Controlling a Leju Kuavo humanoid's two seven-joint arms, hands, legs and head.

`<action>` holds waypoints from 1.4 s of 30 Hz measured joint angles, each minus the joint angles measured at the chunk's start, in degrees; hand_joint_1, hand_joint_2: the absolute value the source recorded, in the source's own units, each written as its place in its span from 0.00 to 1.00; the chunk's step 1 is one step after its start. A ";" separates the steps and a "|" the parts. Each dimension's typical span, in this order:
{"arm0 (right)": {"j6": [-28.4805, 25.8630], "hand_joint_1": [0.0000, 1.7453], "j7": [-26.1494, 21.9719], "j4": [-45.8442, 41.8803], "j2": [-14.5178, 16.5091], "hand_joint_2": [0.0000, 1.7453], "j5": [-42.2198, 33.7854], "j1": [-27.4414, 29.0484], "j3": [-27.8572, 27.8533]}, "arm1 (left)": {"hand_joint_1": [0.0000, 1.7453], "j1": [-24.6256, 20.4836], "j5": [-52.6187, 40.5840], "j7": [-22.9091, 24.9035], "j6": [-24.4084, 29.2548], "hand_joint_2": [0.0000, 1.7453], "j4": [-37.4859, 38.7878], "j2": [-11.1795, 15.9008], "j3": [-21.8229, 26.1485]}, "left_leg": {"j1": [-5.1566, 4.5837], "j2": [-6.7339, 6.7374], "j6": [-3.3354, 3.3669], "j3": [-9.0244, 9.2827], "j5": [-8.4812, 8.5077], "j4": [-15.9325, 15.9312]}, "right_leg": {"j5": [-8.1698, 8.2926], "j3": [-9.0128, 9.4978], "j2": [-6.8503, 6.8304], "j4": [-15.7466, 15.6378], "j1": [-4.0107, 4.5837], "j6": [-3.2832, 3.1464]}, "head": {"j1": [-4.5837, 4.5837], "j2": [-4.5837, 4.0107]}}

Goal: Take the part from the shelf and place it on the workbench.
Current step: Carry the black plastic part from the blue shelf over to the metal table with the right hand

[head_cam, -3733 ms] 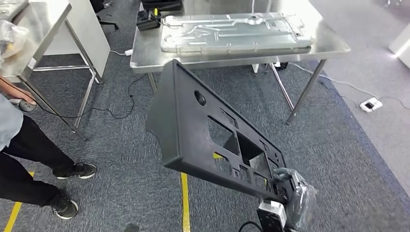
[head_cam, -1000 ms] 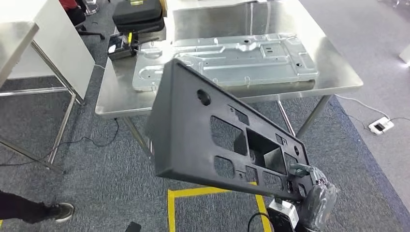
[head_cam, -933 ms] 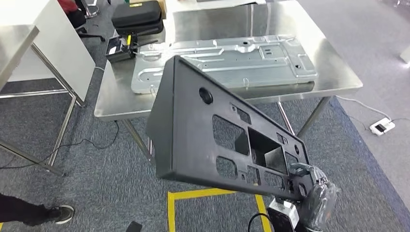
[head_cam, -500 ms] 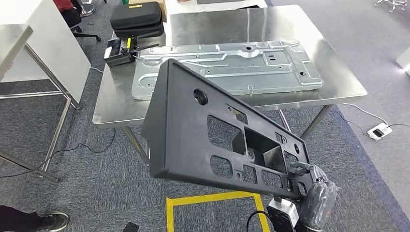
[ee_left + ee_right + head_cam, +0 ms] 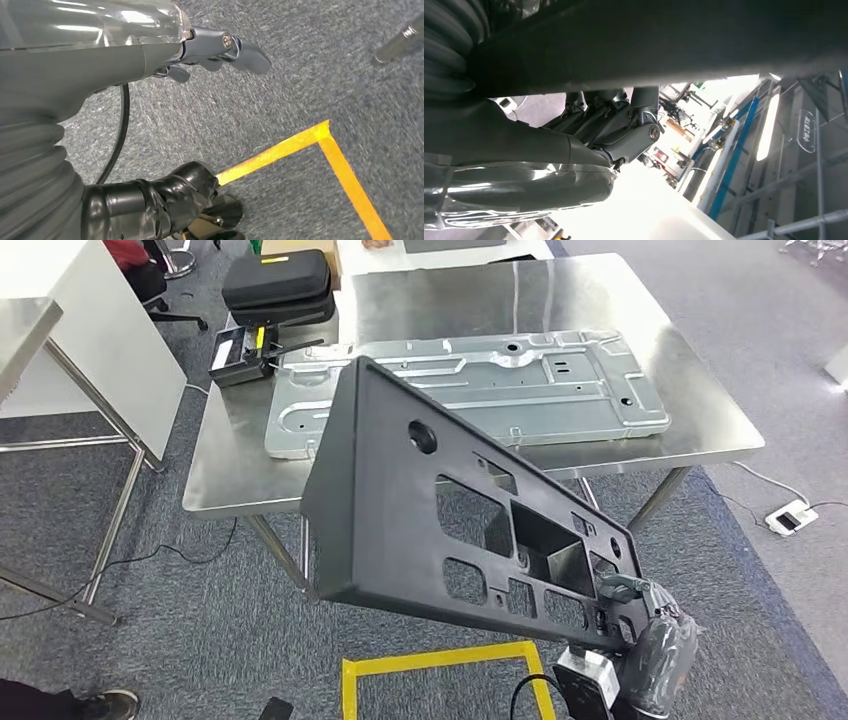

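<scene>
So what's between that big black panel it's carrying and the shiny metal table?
In the head view, grey carpet with yellow tape below; the black panel, held by the right hand, overlaps the table's near edge in the picture.

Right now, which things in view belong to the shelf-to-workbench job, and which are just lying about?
Job:
- black part, held by right hand
- steel workbench

Lying about:
- metal panel on the workbench
- black case
- small black-and-yellow device
- yellow floor tape
</scene>
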 joint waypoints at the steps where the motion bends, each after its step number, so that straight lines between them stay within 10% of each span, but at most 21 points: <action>1: 0.00 1.00 -0.02 -0.02 0.01 1.00 -0.01 -0.03 0.01 | 0.00 -0.03 -0.01 0.00 0.03 1.00 0.00 0.00 0.00 | 0.07 0.04 -0.29 -1.00 -1.33 2.26 | 0.01 0.22 -0.11 -0.23 -0.19 -0.31 | -0.02 -0.01; 5: 0.00 1.00 -0.02 -0.01 0.01 1.00 -0.02 -0.04 0.02 | 0.00 0.09 0.00 0.00 0.09 1.00 0.00 0.00 0.00 | 0.80 0.09 -1.10 -7.83 -5.81 15.01 | -0.33 0.54 -0.34 -0.25 -0.18 -0.70 | -0.04 -0.01; 10: 0.00 1.00 -0.02 -0.01 0.01 1.00 -0.08 -0.10 0.02 | 0.00 -0.01 0.02 0.01 0.17 1.00 0.00 0.02 0.00 | 1.11 0.07 -1.16 -2.06 2.49 0.87 | -1.07 1.49 -0.14 -0.16 -0.32 0.42 | -0.04 -0.01; 15: 0.00 1.00 -0.02 -0.01 -0.01 1.00 -0.11 -0.23 0.05 | 0.00 0.09 0.02 -0.40 -0.23 1.00 0.00 0.03 0.00 | 0.89 0.01 0.45 -1.20 2.71 -1.33 | -1.68 1.16 -0.19 0.48 -0.33 2.00 | 0.01 0.00; 19: 0.00 1.00 -0.03 0.14 -0.03 1.00 -0.12 -0.57 0.05 | 0.00 -0.05 0.04 -1.14 -1.49 1.00 0.00 0.08 0.00 | 0.70 0.14 1.53 -1.01 2.84 -1.74 | -7.82 -4.99 -0.30 12.98 -0.17 2.22 | 0.03 0.00; 21: 0.00 1.00 -0.02 0.33 -0.07 1.00 -0.12 -0.60 0.05 | 0.00 0.02 0.02 -1.31 -1.93 1.00 0.00 0.09 0.00 | 0.33 0.10 1.74 -0.92 2.70 -1.63 | -7.79 -6.78 -0.30 15.97 -0.07 1.98 | 0.02 0.00; 25: 0.00 1.00 -0.02 0.47 -0.11 1.00 -0.12 -0.84 0.06 | 0.00 0.03 0.03 -1.52 -2.14 1.00 0.01 0.07 0.00 | -0.28 -0.09 1.72 -0.43 2.21 -1.34 | -0.82 -0.95 -0.33 3.07 0.82 0.20 | 0.02 0.00; 31: 0.00 1.00 -0.02 0.48 -0.21 1.00 -0.12 -1.03 0.10 | 0.00 -0.01 0.02 -1.64 -2.16 1.00 0.02 0.14 0.00 | -0.28 0.06 0.30 -1.07 0.58 0.40 | 0.06 0.99 -0.47 -1.14 0.56 -0.88 | -0.12 0.00; 36: 0.01 1.00 -0.02 0.57 -0.23 1.00 -0.12 -1.11 0.14 | 0.00 0.19 -0.03 -1.67 -2.26 1.00 0.02 0.31 0.00 | 0.88 0.10 -1.34 -8.00 -4.92 14.44 | -0.07 1.47 -0.61 -1.46 0.26 -1.23 | -0.32 0.00; 40: 0.02 1.00 -0.02 0.61 -0.24 1.00 -0.11 -1.16 0.11 | 0.00 0.20 -0.04 -1.67 -2.35 1.00 0.02 0.55 -0.01 | 1.35 0.12 -1.72 -2.66 2.03 2.36 | -0.93 1.91 -0.39 -0.75 -0.02 -0.27 | -0.32 0.00; 42: 0.02 1.00 -0.02 0.61 -0.25 1.00 -0.04 -1.24 0.10 | 0.00 0.15 -0.07 -1.66 -2.45 1.00 0.02 0.57 -0.03 | 1.08 0.06 -1.21 -1.22 2.44 -0.81 | -1.20 1.81 -0.37 -0.46 0.10 0.42 | -0.30 0.01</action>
